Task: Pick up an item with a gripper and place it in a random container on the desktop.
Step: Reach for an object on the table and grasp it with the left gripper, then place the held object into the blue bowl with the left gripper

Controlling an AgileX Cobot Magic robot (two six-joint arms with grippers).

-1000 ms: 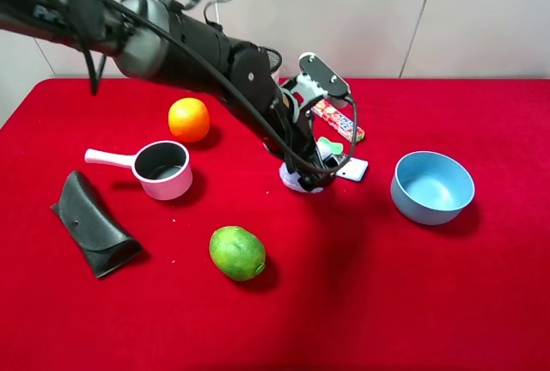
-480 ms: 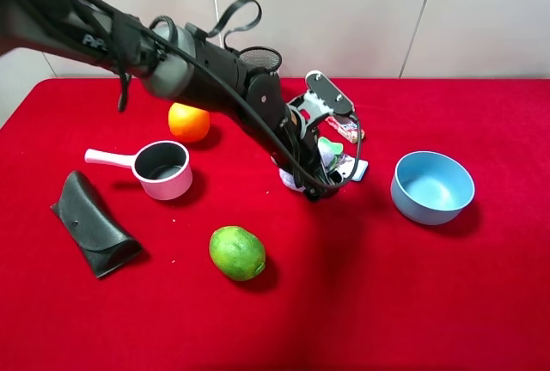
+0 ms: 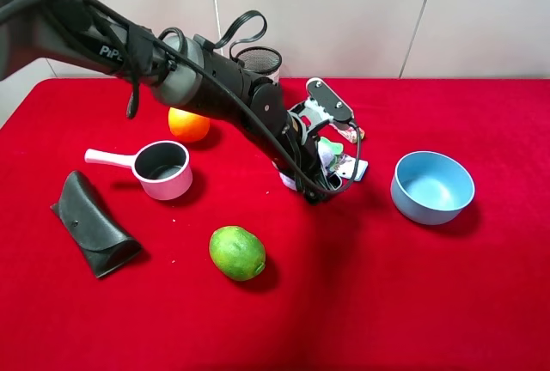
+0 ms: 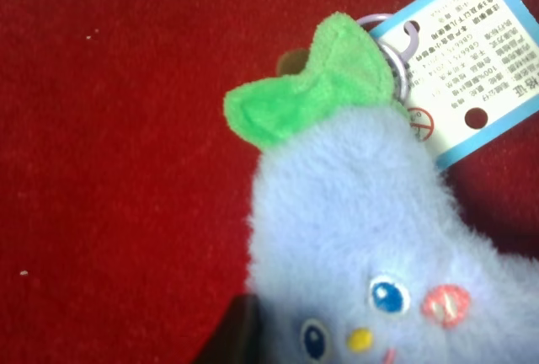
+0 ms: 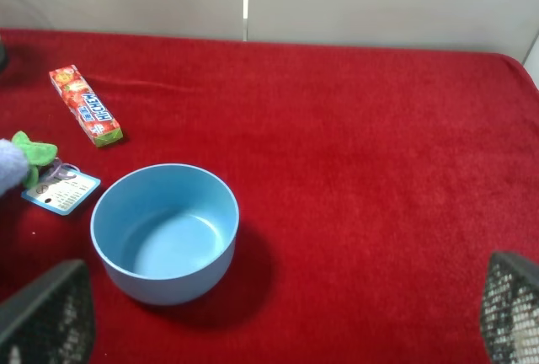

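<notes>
The pale-blue plush toy (image 3: 327, 153) with its green bow (image 4: 313, 88) and white tag (image 4: 468, 59) lies on the red cloth at mid-table. My left gripper (image 3: 316, 180) is down on it. In the left wrist view the plush (image 4: 362, 238) fills the lower right of the frame and one dark finger (image 4: 232, 340) presses its side, while the other finger is hidden. The light-blue bowl (image 3: 432, 186) stands empty to the right of the plush, apart from it. It also shows in the right wrist view (image 5: 164, 231). My right gripper (image 5: 278, 297) is open and empty, above the cloth near the bowl.
A pink saucepan (image 3: 163, 169), an orange (image 3: 187, 122), a green lime (image 3: 237, 252) and a black case (image 3: 93, 223) lie on the left half. A black mesh cup (image 3: 260, 60) stands at the back. A candy pack (image 5: 86, 104) lies behind the plush.
My left arm has dropped lower and its wrist has turned over the plush. The plush has not visibly moved. The bowl and other things have not moved.
</notes>
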